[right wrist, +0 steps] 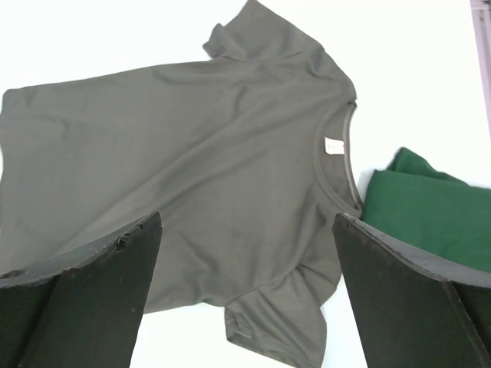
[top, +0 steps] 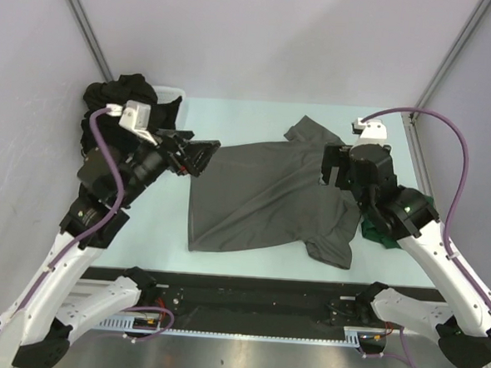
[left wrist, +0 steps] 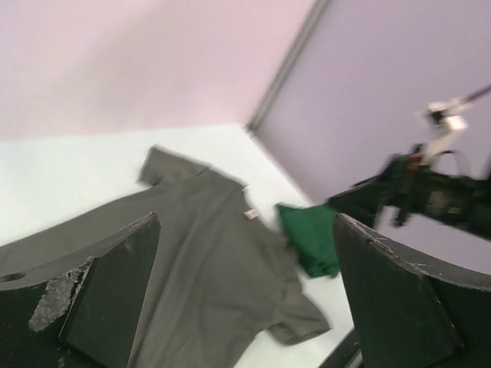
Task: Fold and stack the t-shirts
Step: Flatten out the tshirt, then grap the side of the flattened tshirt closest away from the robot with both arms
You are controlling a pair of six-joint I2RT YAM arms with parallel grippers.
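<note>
Black fabric t-shirts are heaped over a white plastic basket at the table's far left corner. The left end effector is released, empty, by the hem of the charcoal grey short-sleeved t-shirt spread at mid-table. The right end effector is released over its collar. A folded dark green t-shirt lies at the right edge. A crooked fold is risked by the wrinkled, slanted cloth.

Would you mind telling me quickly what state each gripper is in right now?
Left gripper: open, holding nothing.
Right gripper: open, holding nothing.
</note>
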